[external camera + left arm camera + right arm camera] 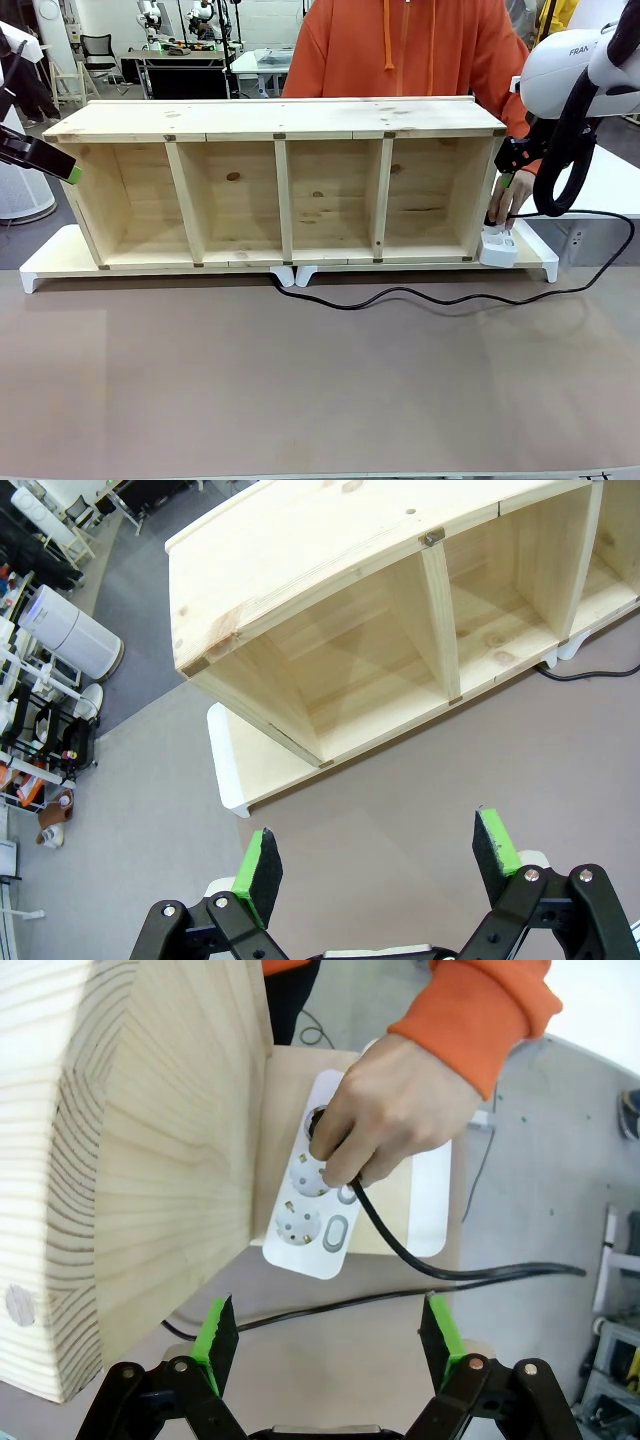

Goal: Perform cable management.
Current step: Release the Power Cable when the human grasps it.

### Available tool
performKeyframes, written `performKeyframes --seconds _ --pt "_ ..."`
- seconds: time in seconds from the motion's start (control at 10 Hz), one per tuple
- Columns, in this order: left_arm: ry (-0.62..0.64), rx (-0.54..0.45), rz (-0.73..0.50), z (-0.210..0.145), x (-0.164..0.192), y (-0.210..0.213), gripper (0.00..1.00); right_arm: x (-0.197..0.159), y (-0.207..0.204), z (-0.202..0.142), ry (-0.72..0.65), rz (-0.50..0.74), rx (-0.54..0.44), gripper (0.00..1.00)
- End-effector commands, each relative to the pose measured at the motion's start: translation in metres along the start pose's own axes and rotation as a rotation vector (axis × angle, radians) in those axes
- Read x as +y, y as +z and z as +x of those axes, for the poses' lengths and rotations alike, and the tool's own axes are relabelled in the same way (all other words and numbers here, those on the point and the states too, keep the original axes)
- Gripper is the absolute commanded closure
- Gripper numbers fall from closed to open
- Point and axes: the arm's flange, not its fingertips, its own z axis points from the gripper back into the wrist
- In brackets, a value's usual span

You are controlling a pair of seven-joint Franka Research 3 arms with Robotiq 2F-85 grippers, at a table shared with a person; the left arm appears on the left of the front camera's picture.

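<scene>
While the thin black cable is being plugged into the white power strip by the person's hand, it lies loose across the tabletop; tidying is judged barely begun. Both grippers, left and right, are held with fingers apart, empty.

From the front we look across the table at the wooden shelf and the person behind it. Our left wrist camera looks down from high on the shelf's left end. Our right wrist camera is close above the power strip, which the front view shares.
</scene>
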Motion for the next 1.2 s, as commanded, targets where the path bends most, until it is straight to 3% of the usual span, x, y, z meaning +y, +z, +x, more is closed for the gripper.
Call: performKeyframes --seconds 0.0,1.1 --pt "-0.014 -0.008 0.008 0.0007 0.0008 -0.0005 0.00 0.0002 -0.0005 -0.0008 0.000 0.003 0.007 0.06" --pt "-0.014 -0.008 0.008 0.0007 0.0008 -0.0005 0.00 0.0002 -0.0005 -0.0008 0.000 0.003 0.007 0.06"
